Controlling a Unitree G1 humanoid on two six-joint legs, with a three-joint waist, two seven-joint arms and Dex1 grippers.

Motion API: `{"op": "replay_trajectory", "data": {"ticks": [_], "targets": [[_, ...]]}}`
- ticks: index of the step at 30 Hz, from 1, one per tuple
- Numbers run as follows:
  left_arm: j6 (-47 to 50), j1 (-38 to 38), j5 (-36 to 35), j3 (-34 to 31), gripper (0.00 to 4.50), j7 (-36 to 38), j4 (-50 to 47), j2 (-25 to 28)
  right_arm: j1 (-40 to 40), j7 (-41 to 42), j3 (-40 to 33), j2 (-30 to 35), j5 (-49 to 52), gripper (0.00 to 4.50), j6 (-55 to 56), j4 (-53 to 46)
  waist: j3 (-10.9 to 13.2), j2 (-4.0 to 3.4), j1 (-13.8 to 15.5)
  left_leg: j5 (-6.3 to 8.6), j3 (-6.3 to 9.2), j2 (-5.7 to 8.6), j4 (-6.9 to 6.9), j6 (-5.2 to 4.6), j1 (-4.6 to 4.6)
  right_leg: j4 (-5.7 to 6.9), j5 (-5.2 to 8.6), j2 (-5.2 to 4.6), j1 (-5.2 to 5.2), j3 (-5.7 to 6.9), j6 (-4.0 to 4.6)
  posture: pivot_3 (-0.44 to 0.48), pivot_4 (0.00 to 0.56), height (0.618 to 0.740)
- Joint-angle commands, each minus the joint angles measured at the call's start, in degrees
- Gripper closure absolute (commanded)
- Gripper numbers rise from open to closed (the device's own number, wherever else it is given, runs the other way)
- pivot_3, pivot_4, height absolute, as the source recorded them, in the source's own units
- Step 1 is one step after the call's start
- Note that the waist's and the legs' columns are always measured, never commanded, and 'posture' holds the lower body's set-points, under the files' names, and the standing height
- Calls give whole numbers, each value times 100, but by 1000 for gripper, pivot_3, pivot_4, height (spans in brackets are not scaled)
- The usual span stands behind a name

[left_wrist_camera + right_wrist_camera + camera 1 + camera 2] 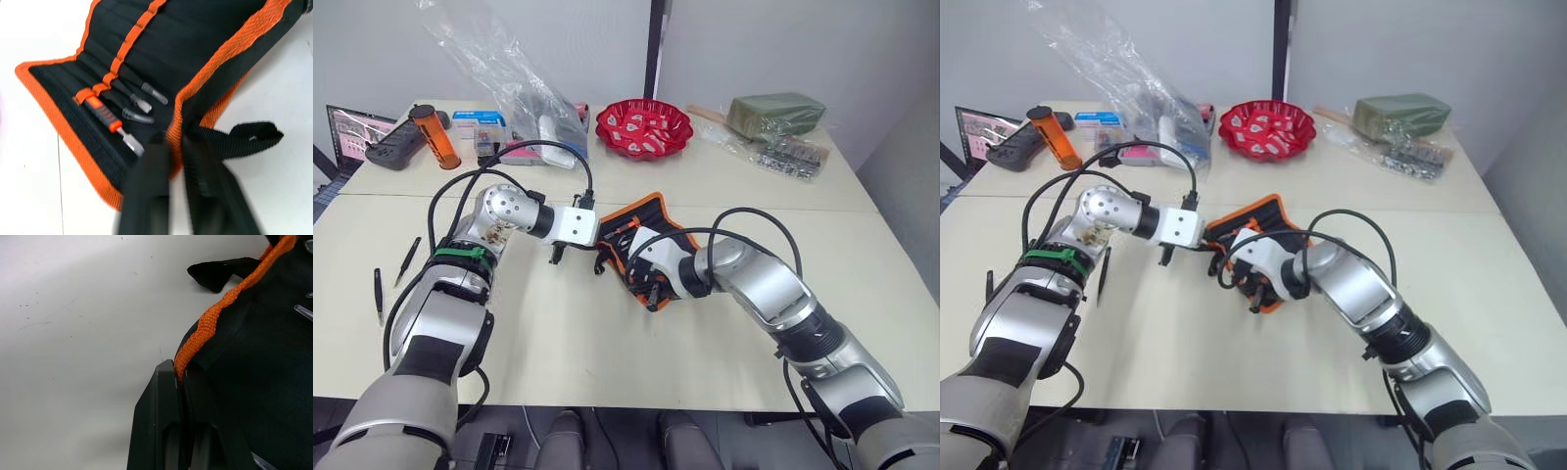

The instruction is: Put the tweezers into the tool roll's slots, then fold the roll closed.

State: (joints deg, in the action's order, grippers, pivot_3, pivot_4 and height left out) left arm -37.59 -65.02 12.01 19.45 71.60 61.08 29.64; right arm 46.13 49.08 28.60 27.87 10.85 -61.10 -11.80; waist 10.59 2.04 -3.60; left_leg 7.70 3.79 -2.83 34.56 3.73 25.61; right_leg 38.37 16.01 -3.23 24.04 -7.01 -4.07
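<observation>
Left gripper (168, 147), two black fingers, pinching narrow on the orange-bound edge of the flat black fabric tool roll (195, 54), close beside where the black webbing strap (244, 139) is trailing off onto the pale tabletop (607, 343). Right gripper (180, 374) likewise clamping tight on the roll's orange edge binding, fingers nearly together with only the fabric between them.

Lying near the middle of the table, between the two grippers, partly lifted and buckling rather than flat. Long axis running roughly from near-right toward far-left in the head views, one flap rising toward the far side.

Inside, sitting in the sewn slots under the orange inner stripe: three slim black tweezers (142, 104) with clear caps on their tips, plus a small tool with a red-and-black handle (105, 115). Tips pointing toward the roll's near edge where the left gripper is gripping.

Two more slim black pointed tweezers (408, 259) lying loose on the table well to the left of the left arm, roughly upright in the head view, well apart from the roll.

Standing at the far side: red scalloped plastic bowl (644, 127), orange cylindrical bottle (435, 137), clear plastic bag (499, 69). Writing on the far items too small to be making out.
</observation>
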Motion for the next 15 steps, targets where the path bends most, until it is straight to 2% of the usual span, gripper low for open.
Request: {"op": "replay_trajectory", "data": {"ticks": [1,11,15], "targets": [[-212,-72,21,-52,4500,38,-45,132,26,-61,-293,-57,135,3898,30,-60,0,0,-8,0,1,0,2,0,0,6,0,0,0,0,0,0,150,740],[-427,216,78,-66,4500,-47,-116,196,-223,-82,-791,-76,646,586,-45,-397,0,0,-13,0,9,2,17,0,0,22,1,0,-2,5,-1,0,150,740],[-396,335,-53,-131,4500,96,-232,214,-330,-171,-1105,-218,979,586,-331,-497,0,0,-18,0,13,2,19,0,0,30,1,2,-1,6,-1,0,150,740]]}}
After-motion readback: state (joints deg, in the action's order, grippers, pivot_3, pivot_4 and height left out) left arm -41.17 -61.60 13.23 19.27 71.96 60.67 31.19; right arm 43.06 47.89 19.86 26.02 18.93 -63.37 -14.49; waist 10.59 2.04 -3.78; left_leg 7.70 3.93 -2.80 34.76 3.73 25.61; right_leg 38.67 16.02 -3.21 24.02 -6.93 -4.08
